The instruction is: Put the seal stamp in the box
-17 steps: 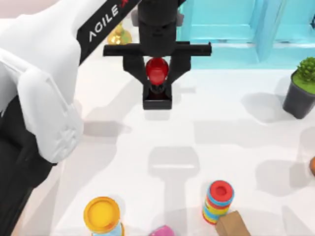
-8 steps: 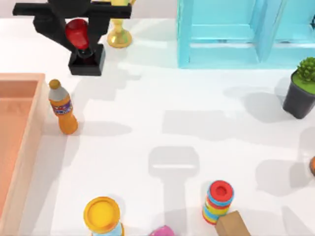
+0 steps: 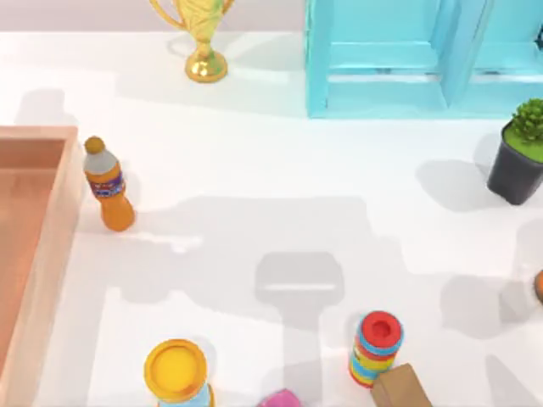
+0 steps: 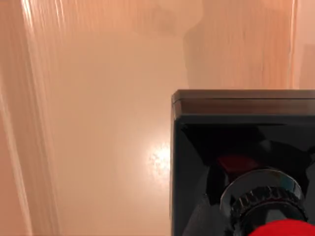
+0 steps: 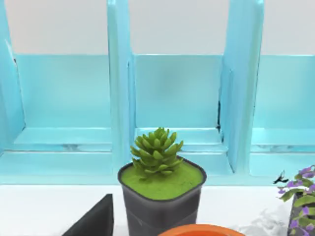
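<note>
Over the box (image 4: 98, 123) floor, the seal stamp (image 4: 241, 162) points base-down; left tool's grip unclear.

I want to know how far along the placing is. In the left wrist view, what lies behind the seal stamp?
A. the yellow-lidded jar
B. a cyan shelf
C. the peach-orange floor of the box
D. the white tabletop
C: in the left wrist view the seal stamp, black base and red knob, has the peach-orange floor of the box behind it.
</note>
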Robot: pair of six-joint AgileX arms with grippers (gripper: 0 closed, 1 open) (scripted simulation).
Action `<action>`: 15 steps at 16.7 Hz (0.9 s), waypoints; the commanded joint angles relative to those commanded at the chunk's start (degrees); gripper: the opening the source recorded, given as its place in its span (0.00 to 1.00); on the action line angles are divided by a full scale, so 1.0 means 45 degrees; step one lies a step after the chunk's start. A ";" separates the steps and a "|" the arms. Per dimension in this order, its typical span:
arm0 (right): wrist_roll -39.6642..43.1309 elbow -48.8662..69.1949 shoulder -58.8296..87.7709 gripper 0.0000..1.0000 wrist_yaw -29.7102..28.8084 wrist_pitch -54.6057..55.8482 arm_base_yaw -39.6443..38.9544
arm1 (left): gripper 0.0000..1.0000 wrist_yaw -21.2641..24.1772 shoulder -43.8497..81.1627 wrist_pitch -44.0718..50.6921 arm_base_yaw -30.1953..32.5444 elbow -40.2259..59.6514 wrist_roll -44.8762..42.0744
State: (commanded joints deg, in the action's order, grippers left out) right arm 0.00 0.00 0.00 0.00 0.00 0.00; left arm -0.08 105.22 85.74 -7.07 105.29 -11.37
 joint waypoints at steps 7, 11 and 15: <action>0.0000 0.0000 0.0000 1.00 0.0000 0.0000 0.0000 | 0.00 -0.0068 -0.0487 -0.0484 -0.1885 -0.1932 -0.1230; 0.0000 0.0000 0.0000 1.00 0.0000 0.0000 0.0000 | 0.00 -0.0090 -0.0434 -0.0660 -0.1813 -0.2108 -0.1284; 0.0000 0.0000 0.0000 1.00 0.0000 0.0000 0.0000 | 0.00 -0.0095 -0.0530 -0.2226 -0.1860 -0.3640 -0.1287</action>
State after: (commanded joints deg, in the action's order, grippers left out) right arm 0.00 0.00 0.00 0.00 0.00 0.00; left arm -0.51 102.84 75.72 -15.44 88.91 -17.17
